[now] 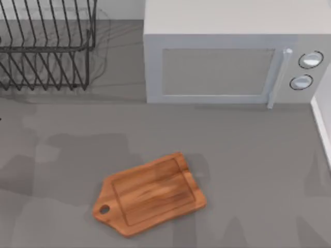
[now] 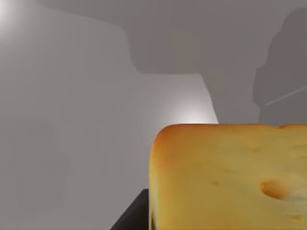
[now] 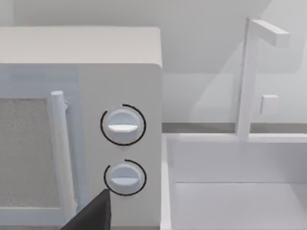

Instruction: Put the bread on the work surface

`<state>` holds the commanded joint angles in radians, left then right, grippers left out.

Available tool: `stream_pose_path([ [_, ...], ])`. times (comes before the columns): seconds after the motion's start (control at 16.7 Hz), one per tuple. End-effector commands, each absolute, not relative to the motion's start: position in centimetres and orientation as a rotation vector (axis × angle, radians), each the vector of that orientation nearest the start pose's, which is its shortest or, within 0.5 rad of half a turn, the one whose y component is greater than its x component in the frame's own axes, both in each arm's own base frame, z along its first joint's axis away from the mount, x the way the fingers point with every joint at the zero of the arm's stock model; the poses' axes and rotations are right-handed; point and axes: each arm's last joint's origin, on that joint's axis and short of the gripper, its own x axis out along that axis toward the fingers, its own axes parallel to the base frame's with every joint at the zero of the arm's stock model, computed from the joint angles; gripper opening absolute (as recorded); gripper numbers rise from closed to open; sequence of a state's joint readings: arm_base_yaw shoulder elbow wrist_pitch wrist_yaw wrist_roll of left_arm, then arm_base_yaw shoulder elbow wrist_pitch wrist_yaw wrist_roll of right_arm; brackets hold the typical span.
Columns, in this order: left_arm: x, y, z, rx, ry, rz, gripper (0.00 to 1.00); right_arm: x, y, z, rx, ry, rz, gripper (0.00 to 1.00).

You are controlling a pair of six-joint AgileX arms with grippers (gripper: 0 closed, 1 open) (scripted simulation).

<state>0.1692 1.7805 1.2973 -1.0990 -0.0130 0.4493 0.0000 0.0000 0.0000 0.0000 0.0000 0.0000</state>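
Golden-yellow block of bread point(image 2: 225, 177) fills the left wrist view, apparently gripped by the left gripper: light, soft, best held at its flat sides. Reddish-brown wooden cutting board point(image 1: 150, 194) waits bare, near-centre.

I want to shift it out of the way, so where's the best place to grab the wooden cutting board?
Probably the short tapered handle, pinched across its narrow width from above. The cutting board lies flat on the table, turned diagonally, with that handle pointing toward the top view's lower left. The body looks too wide to span.
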Motion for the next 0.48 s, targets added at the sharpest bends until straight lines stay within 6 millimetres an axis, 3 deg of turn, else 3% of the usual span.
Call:
stream_pose_path([
  [0.24, 32.5, 3.2, 18.3, -0.031, 1.615, 0.062, 0.00, 10.6, -0.1, 16.0, 0.000, 0.000, 0.000, 1.00],
  [0.48, 32.6, -0.5, 16.4, -0.324, 1.634, 0.400, 0.00, 10.6, -0.1, 16.0, 0.000, 0.000, 0.000, 1.00],
])
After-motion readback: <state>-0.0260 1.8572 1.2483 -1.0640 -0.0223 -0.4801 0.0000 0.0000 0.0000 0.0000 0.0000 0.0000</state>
